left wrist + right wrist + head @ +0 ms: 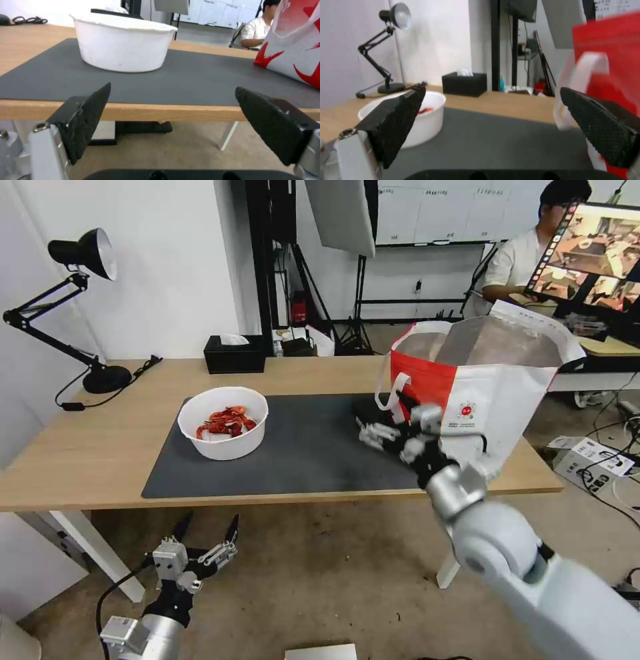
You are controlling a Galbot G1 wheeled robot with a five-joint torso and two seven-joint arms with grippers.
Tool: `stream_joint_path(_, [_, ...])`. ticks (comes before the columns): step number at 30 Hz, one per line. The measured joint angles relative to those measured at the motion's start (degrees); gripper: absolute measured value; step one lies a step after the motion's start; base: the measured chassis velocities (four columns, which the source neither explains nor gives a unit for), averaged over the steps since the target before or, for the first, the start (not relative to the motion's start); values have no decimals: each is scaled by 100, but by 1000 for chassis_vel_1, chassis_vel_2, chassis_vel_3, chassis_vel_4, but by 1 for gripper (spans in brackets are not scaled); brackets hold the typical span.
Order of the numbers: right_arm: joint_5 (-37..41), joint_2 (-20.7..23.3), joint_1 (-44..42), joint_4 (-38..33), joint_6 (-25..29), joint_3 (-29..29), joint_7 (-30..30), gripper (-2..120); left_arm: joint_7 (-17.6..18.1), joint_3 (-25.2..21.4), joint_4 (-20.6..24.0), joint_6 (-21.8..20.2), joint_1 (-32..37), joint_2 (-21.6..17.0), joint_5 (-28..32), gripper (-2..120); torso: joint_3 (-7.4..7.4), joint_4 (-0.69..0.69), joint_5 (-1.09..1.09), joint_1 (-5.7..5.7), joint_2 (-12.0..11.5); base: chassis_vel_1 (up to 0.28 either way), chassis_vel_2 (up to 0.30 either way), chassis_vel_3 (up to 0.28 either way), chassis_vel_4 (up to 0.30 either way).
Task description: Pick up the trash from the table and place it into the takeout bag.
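Note:
The trash in view is a white round bowl [223, 430] of red crayfish shells, standing on the left part of the dark grey mat [313, 453] on the table [87, 447]. The takeout bag [493, 380], white and red with a foil lining, stands open at the table's right end. My right gripper [363, 425] hovers open over the mat just left of the bag, beside its white strap handle [583, 75]. My left gripper [208, 523] is held open in front of the table's front edge, facing the bowl [123, 47]. Nothing is between either gripper's fingers.
A black tissue box [235, 353] sits at the table's back edge, and a black desk lamp [87, 307] stands at the back left. A cardboard box and cables [593, 460] lie on the floor to the right. Tripods stand behind the table.

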State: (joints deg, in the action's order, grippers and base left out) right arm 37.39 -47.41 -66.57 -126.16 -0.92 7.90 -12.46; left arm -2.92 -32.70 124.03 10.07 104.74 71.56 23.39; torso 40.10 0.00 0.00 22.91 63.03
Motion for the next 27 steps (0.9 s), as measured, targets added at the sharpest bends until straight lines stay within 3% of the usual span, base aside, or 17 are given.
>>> stream_joint_path(9, [-695,-320,-1302,14,584,451,44,100,-9,81,-24,8,-34,-10,-17,100,0,0,0,0,0,0,0,0,0])
stream_joint_path(16, [-1583,-873,-2116,454,969,489,-295,100,-14,114,-68,12,-34,-3,-49,100,0,0,0,0,0,0,0,0,0])
stream_joint_path(27, [-1849,-1173,-2265,856,1088,288,-388,100,-23,128,-104,19,-34,-4,-61,100,1,0,0,1,0,0,0,0,0])
